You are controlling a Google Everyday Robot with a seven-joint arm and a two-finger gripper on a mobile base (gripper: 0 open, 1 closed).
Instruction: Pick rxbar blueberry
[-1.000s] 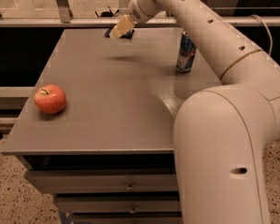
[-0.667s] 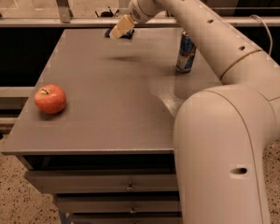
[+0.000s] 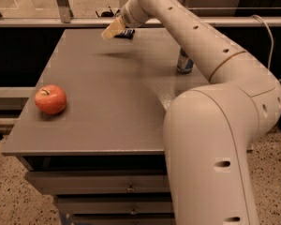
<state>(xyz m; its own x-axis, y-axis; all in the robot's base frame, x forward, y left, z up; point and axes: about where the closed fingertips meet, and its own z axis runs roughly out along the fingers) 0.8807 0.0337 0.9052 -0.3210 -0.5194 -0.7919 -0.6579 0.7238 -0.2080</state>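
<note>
The rxbar blueberry (image 3: 126, 33) is a small flat dark navy bar. It lies on the grey table (image 3: 107, 102) near its far edge. My gripper (image 3: 112, 30) hovers well above the table at the bar's left end and partly covers it. A faint shadow falls on the table in front of the gripper. I cannot see contact between the gripper and the bar.
A red apple (image 3: 50, 99) sits near the table's left front edge. A blue-and-silver drink can (image 3: 183, 63) stands at the right, partly hidden behind my arm (image 3: 201, 41). Drawers are below the table front. A railing runs behind the far edge.
My gripper has shifted slightly left at the far edge, so more of the dark bar shows on its right. My arm now covers more of the can.
</note>
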